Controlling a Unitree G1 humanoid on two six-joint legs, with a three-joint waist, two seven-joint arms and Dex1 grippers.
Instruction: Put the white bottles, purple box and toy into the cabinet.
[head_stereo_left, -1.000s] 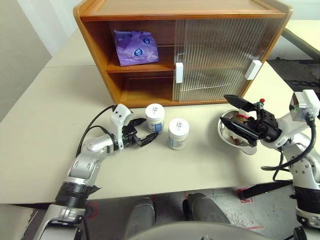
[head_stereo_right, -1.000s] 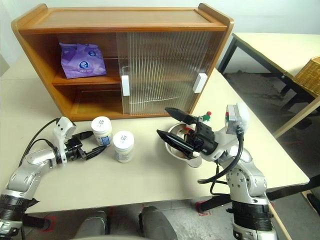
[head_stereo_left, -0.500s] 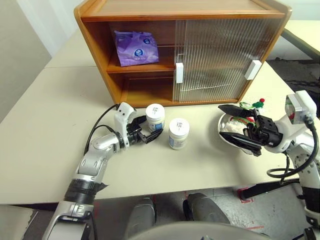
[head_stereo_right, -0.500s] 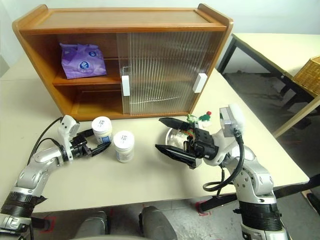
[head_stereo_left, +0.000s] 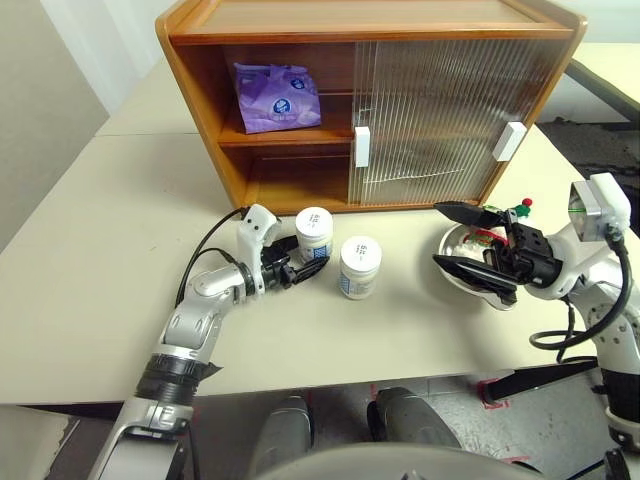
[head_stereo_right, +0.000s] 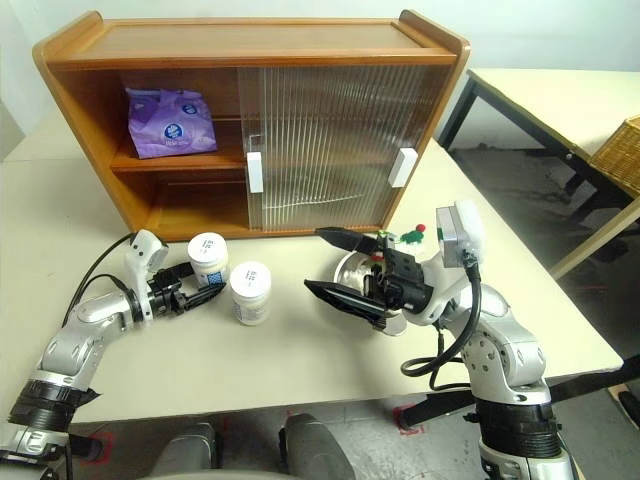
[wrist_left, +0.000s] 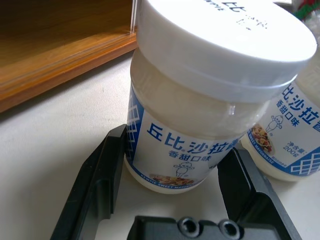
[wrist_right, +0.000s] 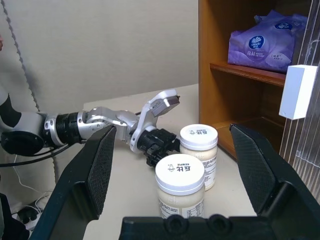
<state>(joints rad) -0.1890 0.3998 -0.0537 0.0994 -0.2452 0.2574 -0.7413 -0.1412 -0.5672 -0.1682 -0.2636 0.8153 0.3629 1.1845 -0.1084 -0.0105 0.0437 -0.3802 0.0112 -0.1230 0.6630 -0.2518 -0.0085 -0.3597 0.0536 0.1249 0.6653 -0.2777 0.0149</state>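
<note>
Two white bottles stand on the table in front of the cabinet (head_stereo_left: 370, 20). My left gripper (head_stereo_left: 303, 260) is shut on the left bottle (head_stereo_left: 314, 232), one black finger (wrist_left: 107, 170) on each side of its base. Just right of it stands the other bottle (head_stereo_left: 360, 265), free. On the upper shelf of the cabinet's open left half lies the purple box (head_stereo_left: 275, 97). The toy (head_stereo_left: 508, 210) sits in a steel bowl at the right, largely hidden behind my right gripper (head_stereo_left: 440, 235), which hovers open over the bowl and points toward the bottles.
The steel bowl (head_stereo_right: 352, 268) rests near the cabinet's right front corner. Ribbed sliding doors (head_stereo_left: 430, 110) cover the cabinet's right half; the lower left shelf is open. A second table and a wicker basket (head_stereo_right: 620, 150) stand off to the right.
My left gripper slid forward around the left bottle and its fingers closed in on it. The right gripper turned slightly over the bowl and stayed open.
</note>
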